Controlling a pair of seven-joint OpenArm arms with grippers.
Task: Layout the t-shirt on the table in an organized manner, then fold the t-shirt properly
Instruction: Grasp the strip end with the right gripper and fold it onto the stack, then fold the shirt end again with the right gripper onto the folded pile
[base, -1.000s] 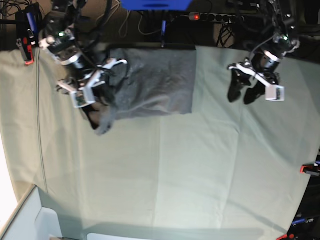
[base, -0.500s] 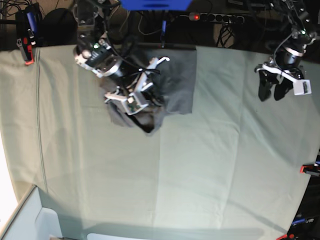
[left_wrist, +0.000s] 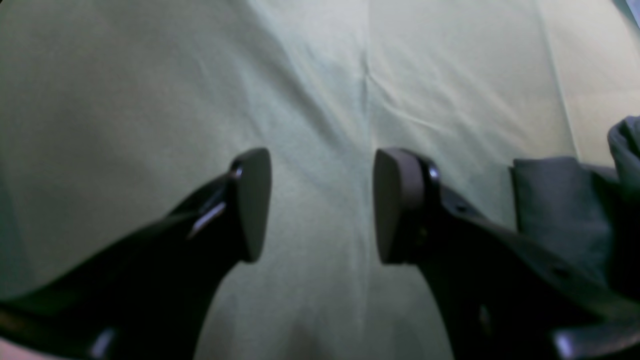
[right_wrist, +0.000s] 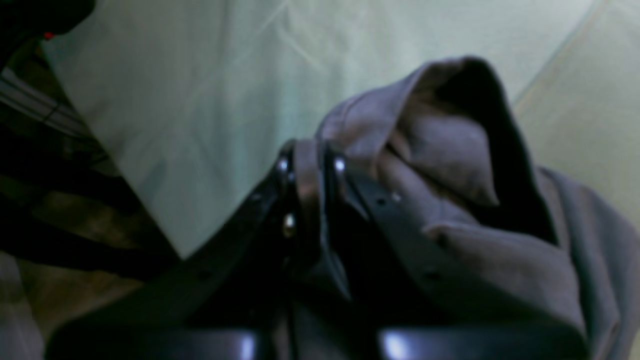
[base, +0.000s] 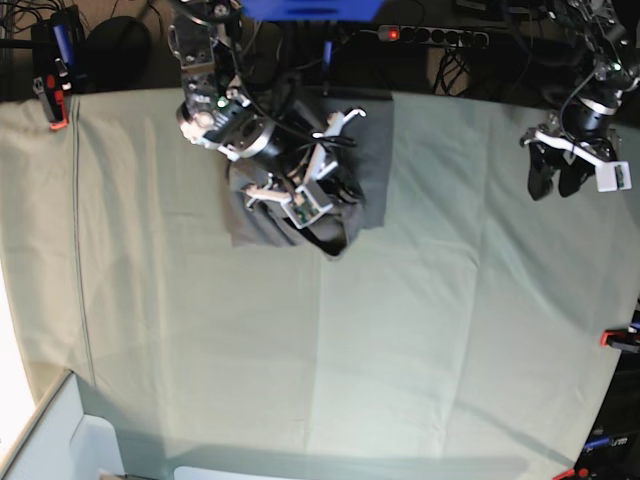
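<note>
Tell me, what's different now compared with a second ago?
The right gripper, pinching the t-shirt, has carried a fold of it across toward the shirt's far side. The left gripper, open and empty, has drawn away toward the table edge. The cloth cover hasn't shifted.

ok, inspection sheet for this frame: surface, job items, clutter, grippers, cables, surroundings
Surface: table, pale green cloth with crease lines.
Job's things: t-shirt, dark grey, partly folded at the far edge, one part lifted.
Clutter: nothing seen.
Grippers: right gripper shut on the t-shirt; left gripper open, empty, above bare cloth.
Cables: tangle behind the table near a power strip.
Surroundings: red clamp at the table edge.
</note>
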